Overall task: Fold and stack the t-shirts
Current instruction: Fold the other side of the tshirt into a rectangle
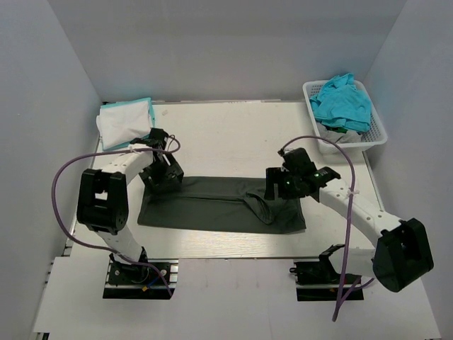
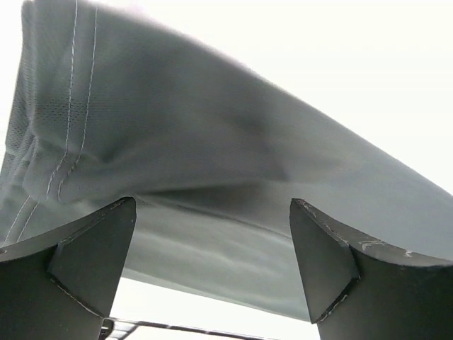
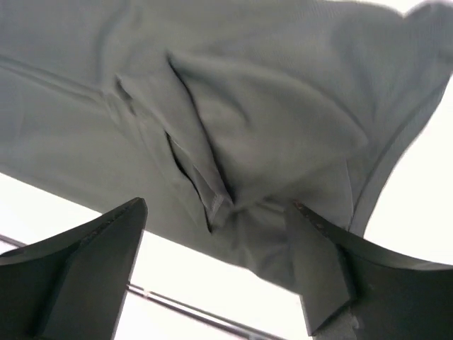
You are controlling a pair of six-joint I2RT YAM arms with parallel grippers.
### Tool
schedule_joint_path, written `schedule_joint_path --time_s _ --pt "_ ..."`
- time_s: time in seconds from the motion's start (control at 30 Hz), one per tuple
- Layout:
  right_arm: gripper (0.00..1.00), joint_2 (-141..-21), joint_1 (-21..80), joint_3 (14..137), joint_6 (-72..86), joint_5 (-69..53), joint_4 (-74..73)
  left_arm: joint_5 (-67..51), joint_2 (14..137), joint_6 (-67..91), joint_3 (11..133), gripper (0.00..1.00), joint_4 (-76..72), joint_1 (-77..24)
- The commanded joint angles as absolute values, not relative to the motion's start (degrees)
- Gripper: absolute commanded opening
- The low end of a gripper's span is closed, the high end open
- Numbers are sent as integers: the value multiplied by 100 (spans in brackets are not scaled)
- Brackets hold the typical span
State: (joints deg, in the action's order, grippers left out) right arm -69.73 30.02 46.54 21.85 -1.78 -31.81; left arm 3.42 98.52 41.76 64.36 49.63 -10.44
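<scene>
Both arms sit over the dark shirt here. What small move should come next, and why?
Probably closing the right gripper on the cloth. The dark shirt lies as a long strip, and the left gripper and right gripper sit at its two ends with fingers open, gripping nothing yet.

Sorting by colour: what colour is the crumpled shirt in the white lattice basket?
The crumpled cloth shirt is turquoise, seen best in the top external view.
</scene>
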Motion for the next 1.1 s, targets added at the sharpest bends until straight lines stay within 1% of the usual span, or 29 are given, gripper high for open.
schedule_joint_path --time_s 0.0,0.07,0.2,0.27,0.37,0.43,0.5,0.57,0.73,0.77,0.83,0.87,0.9,0.97,1.0,1.07 --pt "82 -7268 3278 5027 1714 412 -3322 387 9133 4131 6969 100 5106 -1055" --pt "78 -7565 3540 5115 1573 631 -3375 282 9001 3912 7154 100 5177 -1055" --pt "75 -7849 3867 5177 1459 975 -3402 -360 8719 3718 7216 100 4984 -1055" --pt "73 -7910 3964 5168 1485 1028 -3375 -430 8579 3666 6979 100 4660 -1055" --pt "68 -8068 4069 5072 1573 1063 -3305 -501 8578 3665 6663 100 4509 -1055" --pt "63 -8279 4122 5001 1783 1204 -3279 -501 8780 3665 6522 100 4447 -1055" --pt "51 -8367 4148 4931 2133 1501 -3313 -379 8842 3665 6365 100 4395 -1055" --pt "44 -8376 4122 4887 2223 1590 -3313 -238 8999 3718 6258 100 4342 -1055" --pt "43 -8367 4131 4825 2399 1714 -3419 -185 9114 3718 5994 100 4175 -1055" --pt "37 -8376 4131 4825 2399 1723 -3428 -132 9114 3718 5916 100 4175 -1055" --pt "29 -8358 4122 4773 2435 1696 -3437 -62 9176 3718 5854 100 4175 -1055" --pt "22 -8358 4122 4755 2435 1653 -3437 -62 9176 3718 5793 100 4175 -1055" --pt "10 -8376 4122 4755 2435 1609 -3463 8 9176 3718 5792 100 4175 -1055" --pt "9 -8359 4122 4729 2504 1538 -3628 79 9176 3718 5792 100 4175 -1002" --pt "3 -8306 4122 4711 2522 1529 -3665 157 9176 3718 5792 100 4175 -1002" --pt "3 -8149 4122 4571 2549 1521 -3813 220 9176 3718 5740 100 4175 -1002"
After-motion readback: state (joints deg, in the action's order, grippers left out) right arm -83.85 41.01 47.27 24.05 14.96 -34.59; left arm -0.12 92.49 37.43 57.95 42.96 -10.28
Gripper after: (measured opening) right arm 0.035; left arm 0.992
